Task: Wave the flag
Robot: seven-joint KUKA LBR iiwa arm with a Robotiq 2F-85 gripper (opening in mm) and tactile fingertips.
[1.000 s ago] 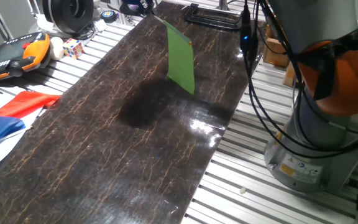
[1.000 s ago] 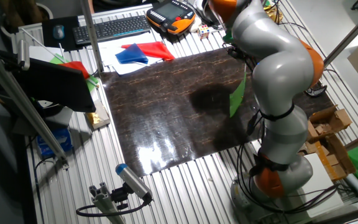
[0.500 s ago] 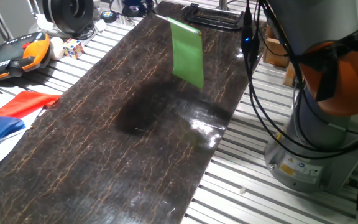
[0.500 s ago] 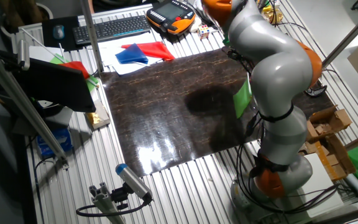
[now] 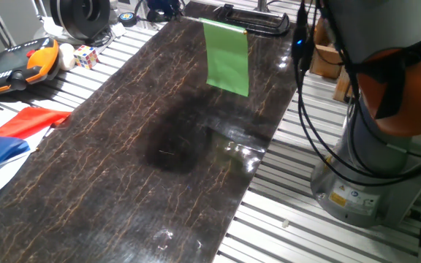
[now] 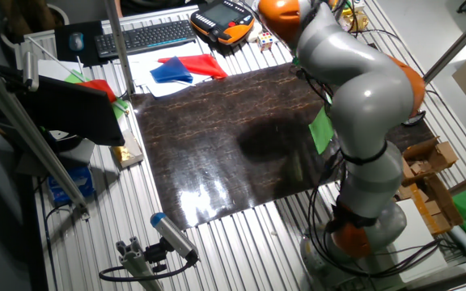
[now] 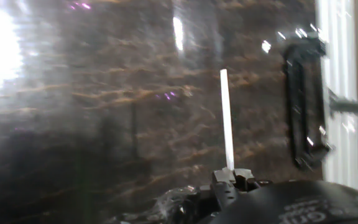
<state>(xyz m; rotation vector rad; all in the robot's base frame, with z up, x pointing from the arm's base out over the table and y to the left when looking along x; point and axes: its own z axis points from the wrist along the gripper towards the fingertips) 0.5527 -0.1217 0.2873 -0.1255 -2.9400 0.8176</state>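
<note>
Here the flag (image 5: 227,57) hangs below the gripper (image 7: 232,180), stick clamped

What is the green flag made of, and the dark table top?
The flag looks like thin matte cloth, hanging flat and limp; its stick looks like smooth white plastic, perhaps. The table top looks like glossy marble-patterned sheet or stone: lights glare off it.

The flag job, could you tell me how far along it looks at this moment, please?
Pickup looks done: the flag hangs in the air above the dark tabletop, its white stick held in the tool. Waving is in hand: the hand view is motion-blurred. Whether any swings are left cannot be told.
</note>
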